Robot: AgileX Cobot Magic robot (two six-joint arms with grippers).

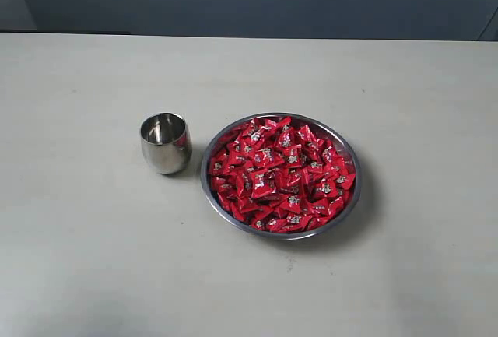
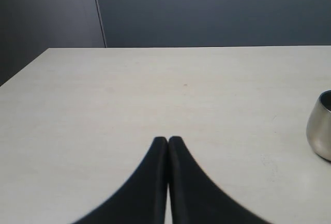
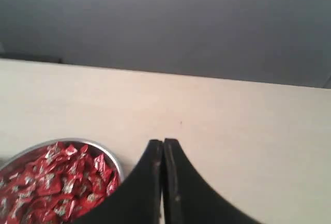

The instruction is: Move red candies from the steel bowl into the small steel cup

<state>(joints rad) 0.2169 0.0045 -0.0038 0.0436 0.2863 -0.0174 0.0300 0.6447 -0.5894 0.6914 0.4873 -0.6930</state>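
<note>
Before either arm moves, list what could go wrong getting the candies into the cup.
1. The red candies are heaped to the rim of the steel bowl: a grab may catch several, or flick some onto the table.
2. The small steel cup is narrow-mouthed and round-bodied: a drop may miss, or a bump may tip it.
3. The left pincer and right pincer are shut: they must open before reaching in.

Exterior steep-down; wrists low, level; right shares steel bowl (image 1: 340,137).
</note>
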